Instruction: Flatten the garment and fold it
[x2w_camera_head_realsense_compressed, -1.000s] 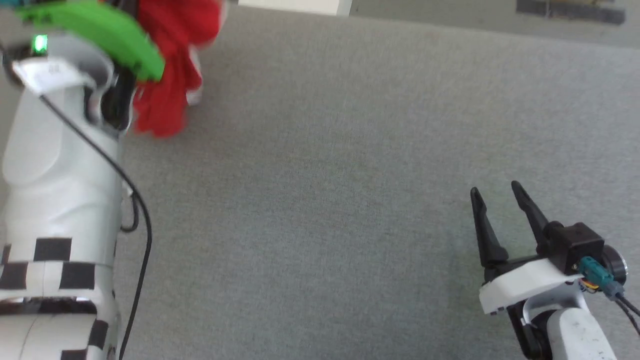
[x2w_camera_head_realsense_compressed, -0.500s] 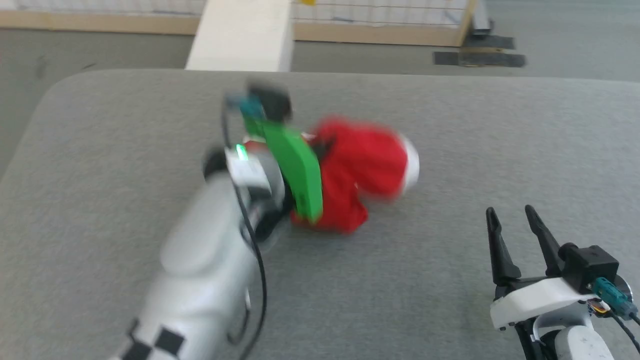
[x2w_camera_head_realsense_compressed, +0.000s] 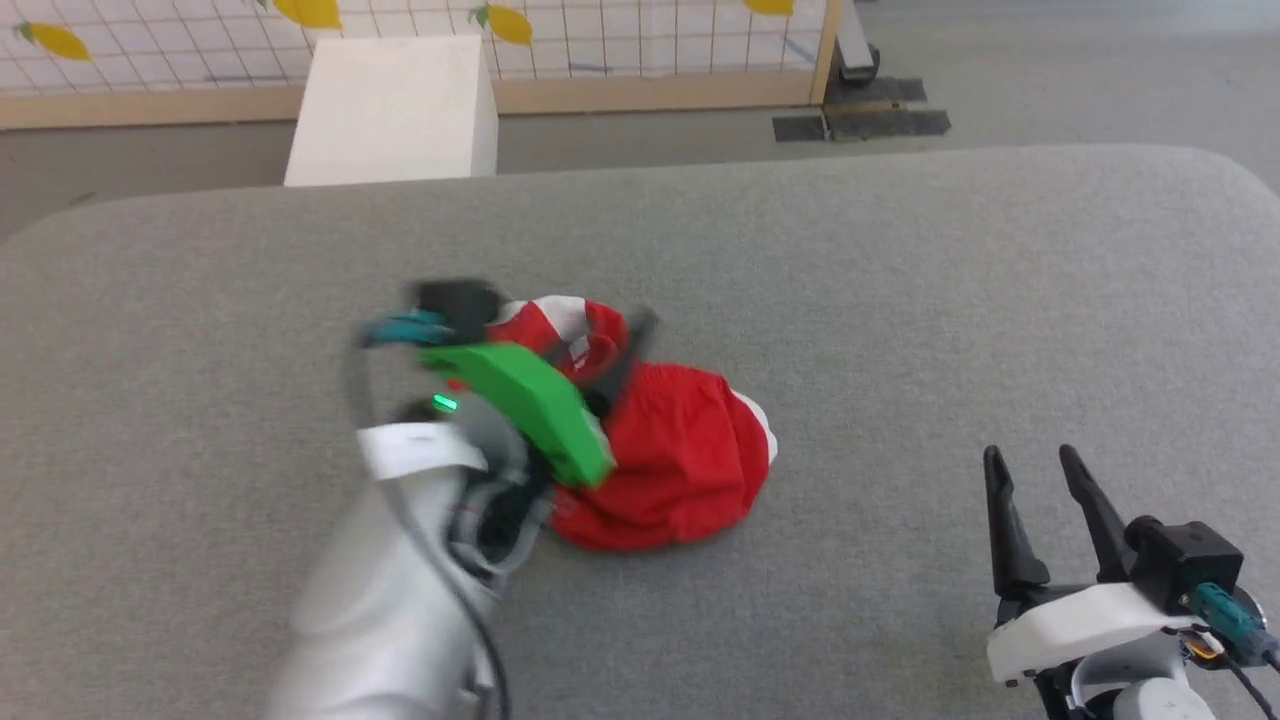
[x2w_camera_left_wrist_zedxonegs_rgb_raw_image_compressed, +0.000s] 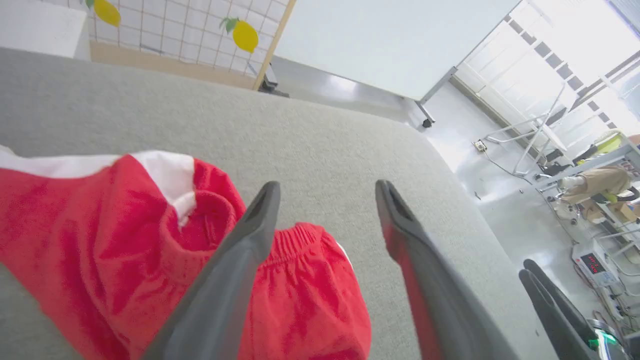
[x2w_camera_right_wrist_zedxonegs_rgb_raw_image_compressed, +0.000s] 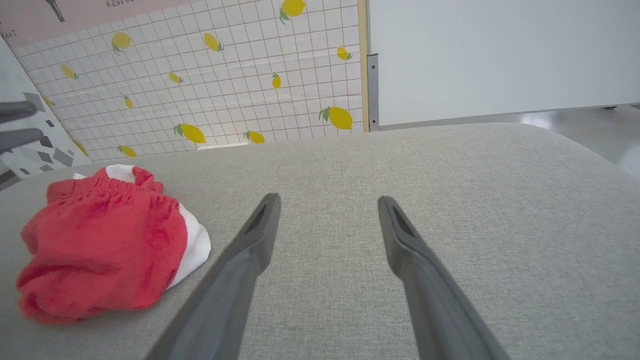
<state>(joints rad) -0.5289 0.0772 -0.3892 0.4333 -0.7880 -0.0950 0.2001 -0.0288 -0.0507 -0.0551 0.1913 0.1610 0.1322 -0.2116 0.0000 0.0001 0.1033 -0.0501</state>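
Left gripper (x2w_camera_left_wrist_zedxonegs_rgb_raw_image_compressed: 327, 187), spread wide and empty, hovers over the garment (x2w_camera_head_realsense_compressed: 680, 460), a crumpled red heap on the grey table (x2w_camera_head_realsense_compressed: 900, 300). Light, limp jersey, it will likely sag from any pinch; the white band (x2w_camera_left_wrist_zedxonegs_rgb_raw_image_compressed: 165, 172) looks the surest hold. Right gripper (x2w_camera_head_realsense_compressed: 1030, 460) stands spread, well apart.
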